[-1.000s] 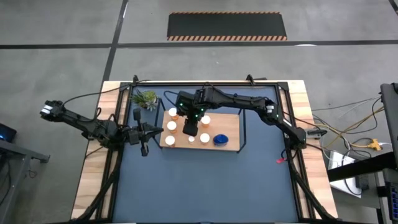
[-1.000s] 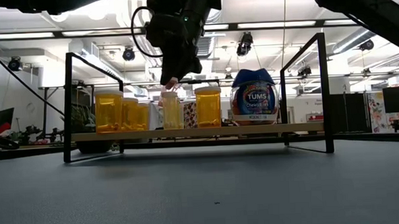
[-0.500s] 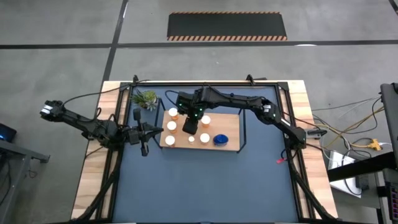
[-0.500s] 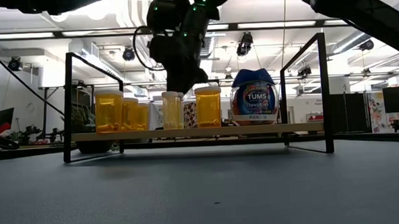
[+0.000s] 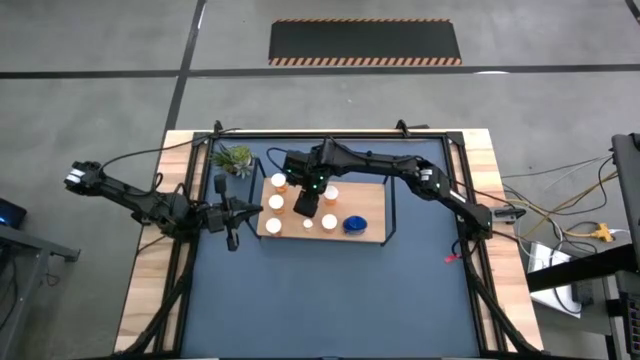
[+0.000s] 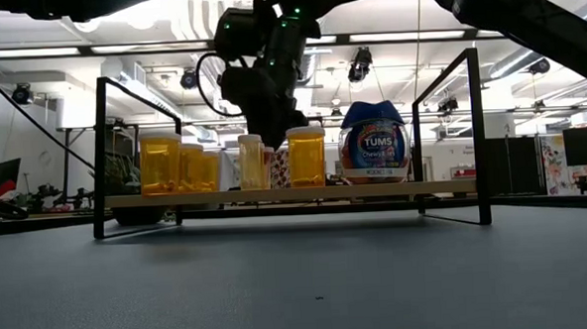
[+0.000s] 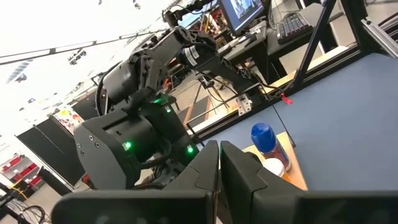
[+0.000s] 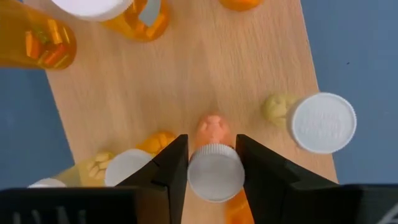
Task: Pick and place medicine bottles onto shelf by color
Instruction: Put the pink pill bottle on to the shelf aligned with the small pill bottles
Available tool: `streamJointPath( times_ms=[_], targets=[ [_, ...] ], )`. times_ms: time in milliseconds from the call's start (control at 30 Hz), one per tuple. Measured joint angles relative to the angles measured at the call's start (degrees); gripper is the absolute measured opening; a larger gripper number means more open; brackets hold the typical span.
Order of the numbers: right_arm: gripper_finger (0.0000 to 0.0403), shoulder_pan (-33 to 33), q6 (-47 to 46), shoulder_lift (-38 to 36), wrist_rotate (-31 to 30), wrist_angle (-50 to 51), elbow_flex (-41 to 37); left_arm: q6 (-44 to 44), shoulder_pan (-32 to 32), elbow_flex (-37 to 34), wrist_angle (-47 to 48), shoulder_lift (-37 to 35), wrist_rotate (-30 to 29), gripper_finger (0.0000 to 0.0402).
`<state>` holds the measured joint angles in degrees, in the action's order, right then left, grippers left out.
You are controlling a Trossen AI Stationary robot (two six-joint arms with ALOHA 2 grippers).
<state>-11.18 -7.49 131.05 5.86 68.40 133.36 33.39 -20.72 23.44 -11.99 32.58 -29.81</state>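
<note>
The right gripper [image 5: 306, 204] hangs over the shelf [image 5: 372, 234] in the middle of the high view, just left of centre on the wooden board. In the right wrist view its two dark fingers [image 8: 171, 167] stand on either side of the white cap of a small orange bottle [image 8: 215, 172], no gap showing on either side of the cap; whether the pads touch the cap I cannot tell. That bottle stands upright on the board, seen in the low view at centre [image 6: 251, 162] just below the gripper [image 6: 275, 121].

Around it on the shelf stand other medicine bottles: orange ones at left [image 6: 160, 163], another orange one just right of centre [image 6: 306, 157], and a large blue bottle [image 6: 373, 141] toward the right end, also seen from above [image 5: 355, 223]. A white-capped bottle [image 8: 321, 122] shows at the right of the right wrist view.

The left gripper [image 5: 232, 240] waits at the left of the high view over the dark-blue mat [image 5: 320, 300], just beside the shelf's short end, its fingers [image 7: 202, 177] pressed together on nothing.
</note>
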Motion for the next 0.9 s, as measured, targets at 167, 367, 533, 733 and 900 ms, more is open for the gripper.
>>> streamJointPath(
  times_ms=[167,367,533,733,900],
  targets=[
    [0.0143,0.0,0.63,0.08,-0.88,-0.26,0.0,0.0,-0.02,0.0,0.0,0.0,0.12,0.0],
    [0.0169,-0.03,1.13,-0.05,-2.94,-0.27,0.02,0.0,-0.02,0.0,0.0,0.0,0.12,0.0],
    [0.0182,-0.09,1.09,-1.5,-2.92,0.43,0.09,0.0,-0.02,0.0,0.0,-0.01,0.1,0.0],
    [0.0185,-0.09,2.38,-4.67,-2.92,0.85,0.09,0.2,-0.01,0.02,-0.64,-0.07,0.08,0.0],
    [0.018,-0.08,3.2,-8.25,-2.92,0.98,0.13,0.12,-0.01,0.04,-1.21,0.0,0.08,0.0]
  ],
)
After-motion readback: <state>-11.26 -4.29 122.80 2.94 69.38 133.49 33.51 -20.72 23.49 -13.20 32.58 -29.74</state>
